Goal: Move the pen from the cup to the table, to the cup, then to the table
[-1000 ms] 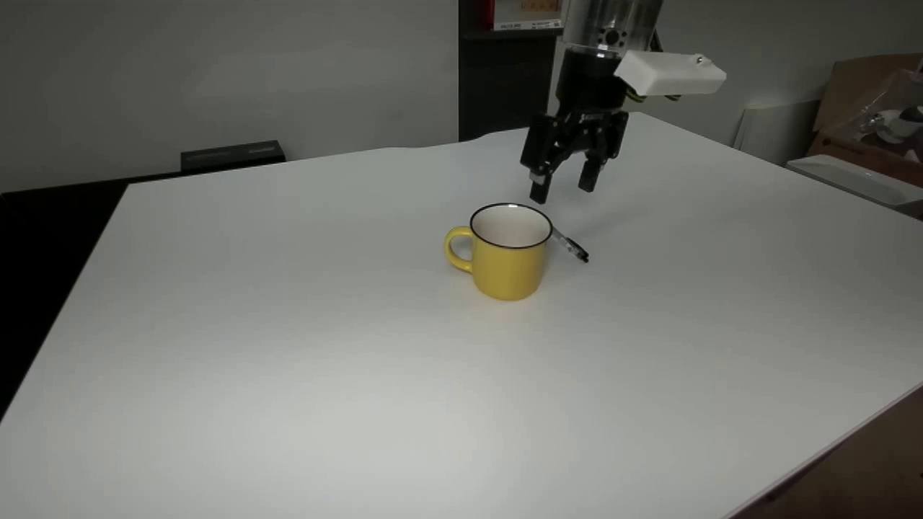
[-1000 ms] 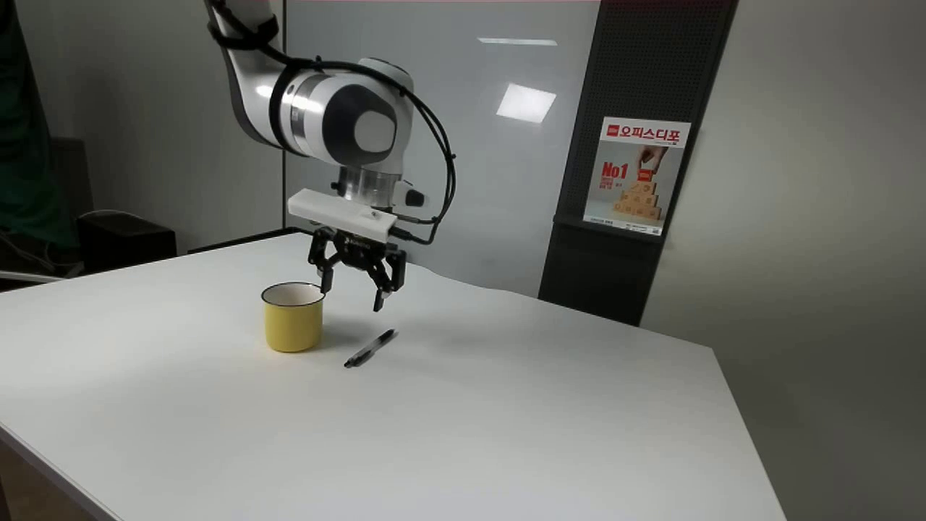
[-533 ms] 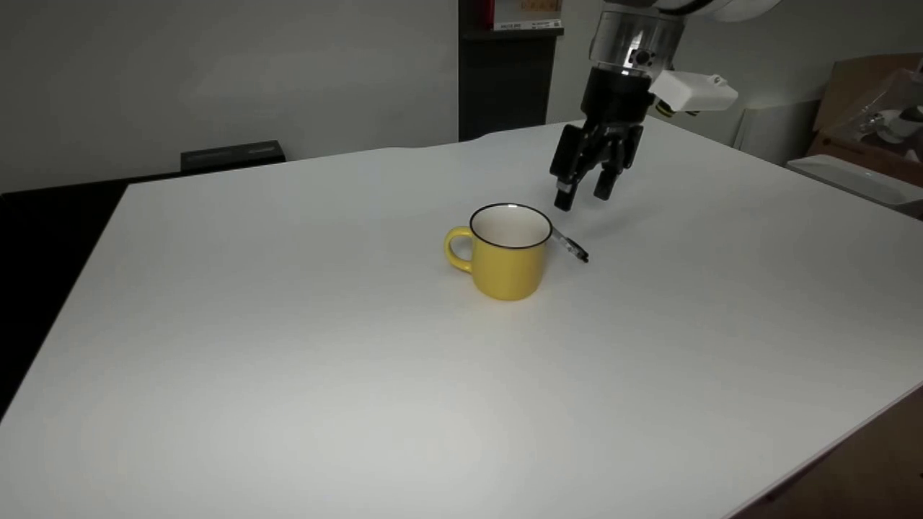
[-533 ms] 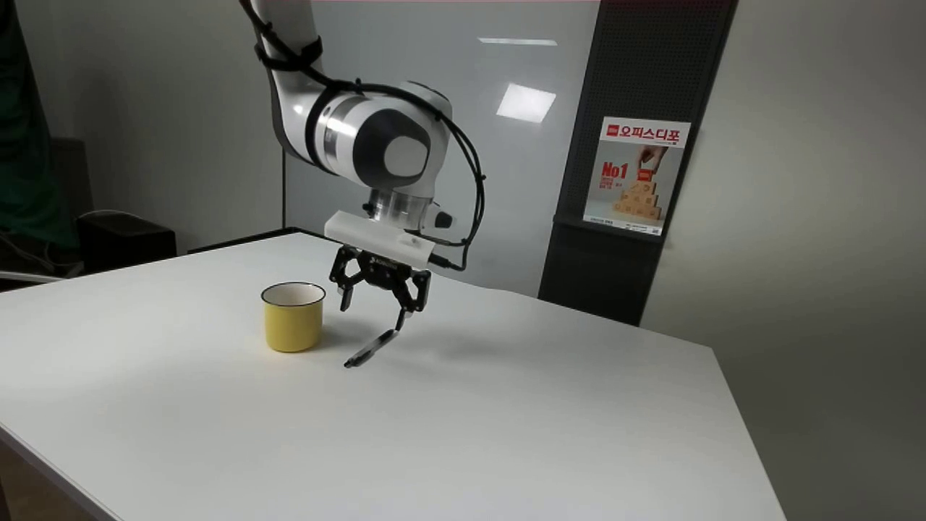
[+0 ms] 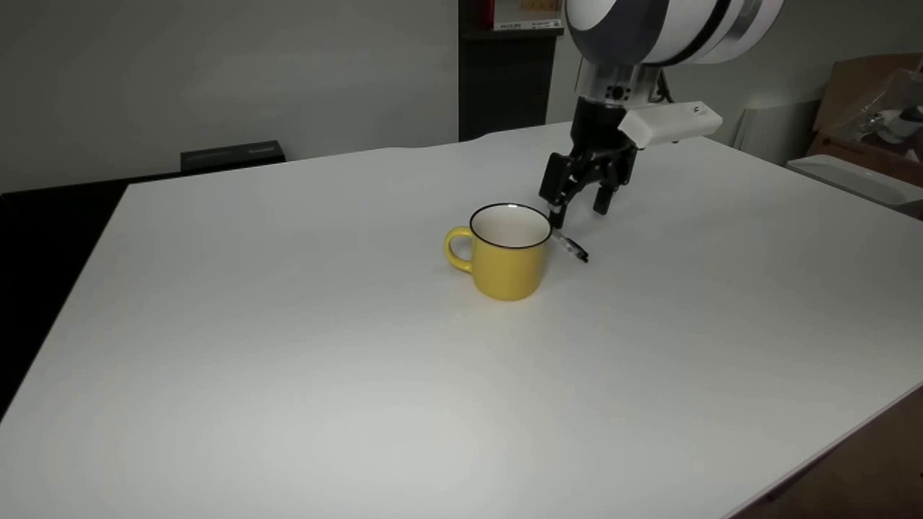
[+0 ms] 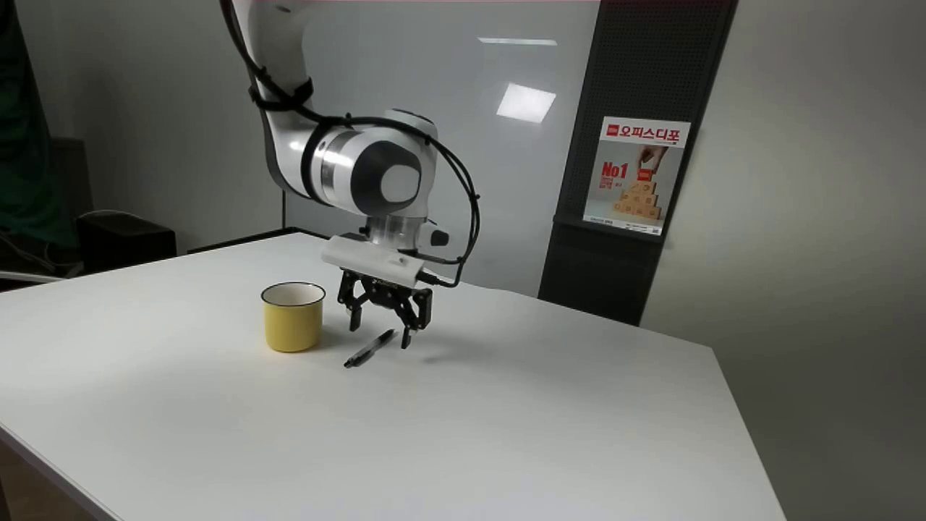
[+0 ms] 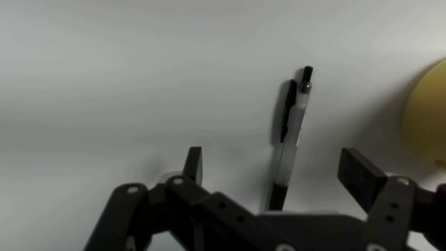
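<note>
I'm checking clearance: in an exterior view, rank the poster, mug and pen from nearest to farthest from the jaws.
1. Pen: lying just below the open jaws.
2. Mug: beside the jaws, on the picture's left.
3. Poster: upper right, in the background.

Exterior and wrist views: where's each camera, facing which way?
Exterior view: standing apart, looking down at the table and cup; lower arm, end effector show.
Exterior view: standing apart, facing the poster side; more arm, end effector show.
Wrist view: on the arm, facing down at the pen; only end effector shows.
Both exterior views share cup, pen, table.
</note>
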`<action>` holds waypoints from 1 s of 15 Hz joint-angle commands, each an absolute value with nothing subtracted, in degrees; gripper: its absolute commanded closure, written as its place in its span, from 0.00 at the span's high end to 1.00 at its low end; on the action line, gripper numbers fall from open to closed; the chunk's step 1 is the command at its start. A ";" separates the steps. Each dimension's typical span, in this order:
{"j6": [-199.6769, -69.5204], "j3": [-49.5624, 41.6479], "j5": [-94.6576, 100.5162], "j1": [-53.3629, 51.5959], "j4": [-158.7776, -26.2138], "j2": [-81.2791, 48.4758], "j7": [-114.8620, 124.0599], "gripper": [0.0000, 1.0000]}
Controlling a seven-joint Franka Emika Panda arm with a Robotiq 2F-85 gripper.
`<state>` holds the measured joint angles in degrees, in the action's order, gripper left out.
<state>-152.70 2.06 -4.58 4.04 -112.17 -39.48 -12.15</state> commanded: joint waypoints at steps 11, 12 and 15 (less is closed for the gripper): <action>-149.43 -3.49 0.62 -4.07 -106.58 -44.20 2.91 0.25; -149.32 -3.36 0.54 -4.00 -106.66 -43.80 2.85 0.19; -148.86 -2.97 0.22 -3.54 -107.11 -42.97 2.53 0.01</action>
<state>-150.74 -3.42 0.03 -4.09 -108.20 -43.19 0.49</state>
